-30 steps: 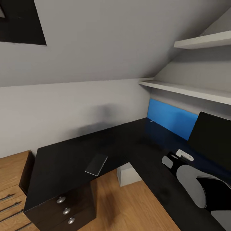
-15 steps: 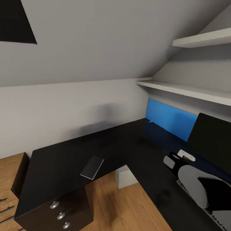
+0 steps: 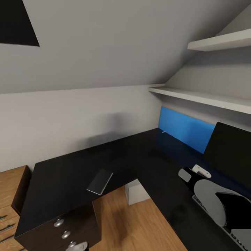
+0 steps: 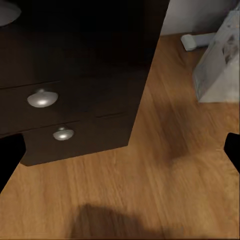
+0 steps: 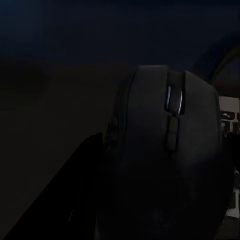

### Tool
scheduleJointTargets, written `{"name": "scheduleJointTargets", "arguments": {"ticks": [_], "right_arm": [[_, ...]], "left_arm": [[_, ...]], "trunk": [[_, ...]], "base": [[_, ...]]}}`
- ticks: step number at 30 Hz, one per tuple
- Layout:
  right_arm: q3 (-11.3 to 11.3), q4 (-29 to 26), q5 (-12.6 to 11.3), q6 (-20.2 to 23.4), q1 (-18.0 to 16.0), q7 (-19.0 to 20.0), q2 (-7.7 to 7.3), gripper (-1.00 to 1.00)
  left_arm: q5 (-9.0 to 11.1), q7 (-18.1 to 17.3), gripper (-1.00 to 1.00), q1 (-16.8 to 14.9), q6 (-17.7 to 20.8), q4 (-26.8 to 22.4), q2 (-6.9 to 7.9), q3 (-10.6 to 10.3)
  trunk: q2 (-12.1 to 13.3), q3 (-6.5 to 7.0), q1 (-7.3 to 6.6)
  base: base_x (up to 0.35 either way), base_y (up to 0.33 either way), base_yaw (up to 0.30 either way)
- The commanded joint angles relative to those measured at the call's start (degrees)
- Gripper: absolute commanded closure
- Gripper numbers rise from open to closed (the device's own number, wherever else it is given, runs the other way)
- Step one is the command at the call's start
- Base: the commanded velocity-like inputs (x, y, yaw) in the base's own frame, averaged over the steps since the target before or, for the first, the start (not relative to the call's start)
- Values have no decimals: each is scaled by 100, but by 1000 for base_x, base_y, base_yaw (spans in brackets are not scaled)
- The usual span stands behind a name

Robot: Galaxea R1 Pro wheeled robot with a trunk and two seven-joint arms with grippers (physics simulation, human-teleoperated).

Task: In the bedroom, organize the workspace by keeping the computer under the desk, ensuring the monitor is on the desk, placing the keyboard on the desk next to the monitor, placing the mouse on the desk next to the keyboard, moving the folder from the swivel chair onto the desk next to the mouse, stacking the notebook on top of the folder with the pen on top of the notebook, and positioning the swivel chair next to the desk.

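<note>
The black L-shaped desk (image 3: 69,174) fills the middle of the head view, with its blue back panel (image 3: 184,129) at the right. The dark notebook (image 3: 100,182) lies near the desk's inner edge. The monitor (image 3: 230,153) stands at the far right, and a strip of the keyboard (image 3: 205,211) shows in front of it. A thin white pen (image 3: 164,131) lies by the blue panel. My right gripper (image 3: 191,173) hovers over the desk beside the monitor, shut on the black mouse (image 5: 165,165). The left gripper (image 4: 120,155) is open above the floor, facing the drawer unit (image 4: 65,95). The grey-white computer (image 3: 137,191) stands under the desk.
Two white shelves (image 3: 202,99) run along the wall above the monitor under a sloping ceiling. A wooden cabinet (image 3: 10,188) stands left of the desk. Wooden floor (image 4: 165,170) lies open between the drawer unit and the computer (image 4: 220,65). Part of my left arm (image 3: 77,246) shows at the bottom edge.
The camera swung a little a second ago, then held still. A grey part of my left arm has come up into the bottom edge. The right gripper has barely moved.
</note>
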Motion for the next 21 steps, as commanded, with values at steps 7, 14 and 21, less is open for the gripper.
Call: {"name": "scheduleJointTargets", "arguments": {"ticks": [7, 14, 21], "right_arm": [[-26, 4, -21, -44, -3, 10, 11, 100], [-18, 20, -21, -53, -3, 153, 32, 100], [-17, 26, -23, -68, -3, 267, 123, 100]], "left_arm": [[325, 37, -100, 185, 221, -620, 268, -41], [331, 37, -100, 186, 223, -622, 270, -41], [332, 37, -100, 186, 220, -622, 270, -41]], "trunk": [[-288, -132, 156], [-569, -258, 310], [-850, -384, 464]], "base": [[0, 0, 0], [0, 0, 0], [0, 0, 10]]}}
